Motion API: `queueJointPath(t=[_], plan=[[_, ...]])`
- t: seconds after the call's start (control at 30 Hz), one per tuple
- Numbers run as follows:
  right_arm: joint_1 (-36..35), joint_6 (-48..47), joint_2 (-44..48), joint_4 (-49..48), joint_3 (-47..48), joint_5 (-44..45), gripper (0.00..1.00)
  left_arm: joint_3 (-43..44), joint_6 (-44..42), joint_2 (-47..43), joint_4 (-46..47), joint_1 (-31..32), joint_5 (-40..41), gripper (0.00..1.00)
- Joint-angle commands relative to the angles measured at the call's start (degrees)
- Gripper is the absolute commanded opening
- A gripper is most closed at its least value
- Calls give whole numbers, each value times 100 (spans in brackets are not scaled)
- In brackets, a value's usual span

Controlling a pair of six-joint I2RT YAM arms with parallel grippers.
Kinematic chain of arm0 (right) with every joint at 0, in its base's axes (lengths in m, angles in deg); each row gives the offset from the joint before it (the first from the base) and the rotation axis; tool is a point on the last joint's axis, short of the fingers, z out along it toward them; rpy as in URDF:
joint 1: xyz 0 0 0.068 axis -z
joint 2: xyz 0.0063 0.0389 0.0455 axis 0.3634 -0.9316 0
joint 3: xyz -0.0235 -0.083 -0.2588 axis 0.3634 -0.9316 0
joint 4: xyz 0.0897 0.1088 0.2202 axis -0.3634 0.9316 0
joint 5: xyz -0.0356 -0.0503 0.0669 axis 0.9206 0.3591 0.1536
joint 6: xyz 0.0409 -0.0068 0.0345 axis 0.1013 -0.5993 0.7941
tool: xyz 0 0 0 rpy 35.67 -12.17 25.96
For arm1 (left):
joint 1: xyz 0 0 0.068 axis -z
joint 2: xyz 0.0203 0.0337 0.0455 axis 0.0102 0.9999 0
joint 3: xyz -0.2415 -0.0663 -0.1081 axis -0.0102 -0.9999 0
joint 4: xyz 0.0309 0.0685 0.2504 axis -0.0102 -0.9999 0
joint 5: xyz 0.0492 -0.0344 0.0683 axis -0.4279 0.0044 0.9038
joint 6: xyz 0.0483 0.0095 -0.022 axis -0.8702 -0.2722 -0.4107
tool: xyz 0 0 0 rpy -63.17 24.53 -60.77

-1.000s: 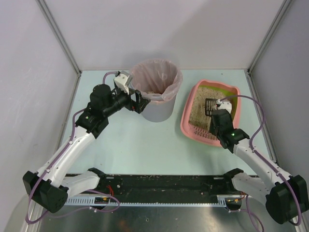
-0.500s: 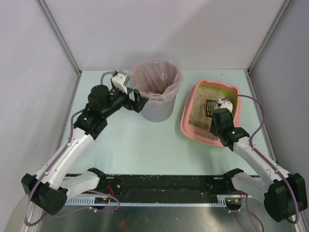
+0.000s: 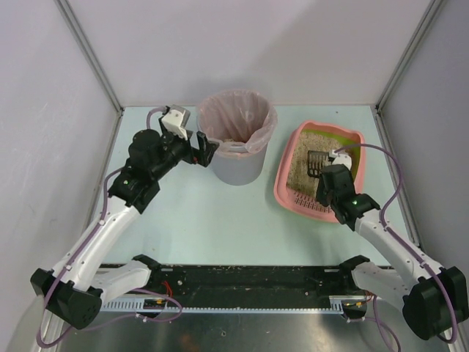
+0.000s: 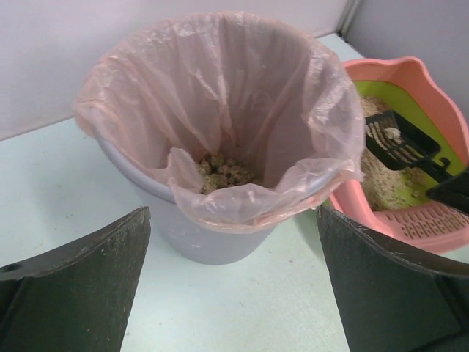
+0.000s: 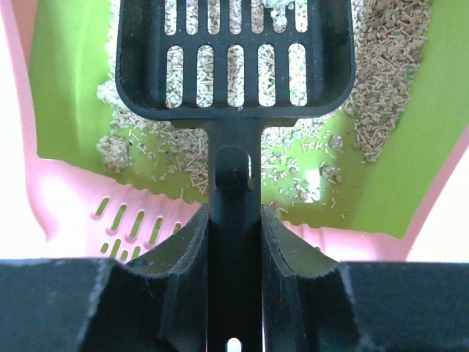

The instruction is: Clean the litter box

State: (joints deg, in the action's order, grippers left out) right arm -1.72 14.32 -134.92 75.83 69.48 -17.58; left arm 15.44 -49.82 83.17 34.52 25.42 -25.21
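The pink litter box (image 3: pixel 284 170) with green inner rim and beige granules stands at the right; it also shows in the left wrist view (image 4: pixel 432 81) and the right wrist view (image 5: pixel 44 198). My right gripper (image 3: pixel 327 174) is shut on the handle of the black slotted scoop (image 5: pixel 234 51), which hangs over the granules with a few pellets and a pale clump in it. My left gripper (image 3: pixel 204 149) is open and empty, just left of the grey bin (image 3: pixel 238 169).
The grey bin with a pinkish bag (image 4: pixel 220 110) holds clumps of litter at its bottom. It stands left of the litter box on the pale green table (image 3: pixel 212 220). Grey walls close in the back and sides.
My left gripper has drawn back a little up and to the left from the bin. The scoop has stayed about where it was over the litter box.
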Motion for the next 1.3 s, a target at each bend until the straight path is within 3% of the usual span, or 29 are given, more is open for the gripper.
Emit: queueJointPath(t=[0.0,0.2,0.3,0.4,0.67,0.97,1.27], plan=[[-35,6,153,198,464,21,0,219,115,-56,143,-244,423,100],[-210,-100,409,559,456,207,0,729,380,409,126,-464,396,100],[-370,-83,478,778,535,716,0,896,389,673,108,-560,370,100],[78,-127,820,674,544,252,0,897,432,788,73,-736,291,100],[-149,-109,813,1507,1158,233,0,747,634,1034,73,-1009,-393,100],[-237,-74,24,2659,2626,-689,0,589,749,946,73,-1071,-667,99],[-659,-249,-943,3634,4673,-444,0,598,573,745,56,-1071,-764,99]])
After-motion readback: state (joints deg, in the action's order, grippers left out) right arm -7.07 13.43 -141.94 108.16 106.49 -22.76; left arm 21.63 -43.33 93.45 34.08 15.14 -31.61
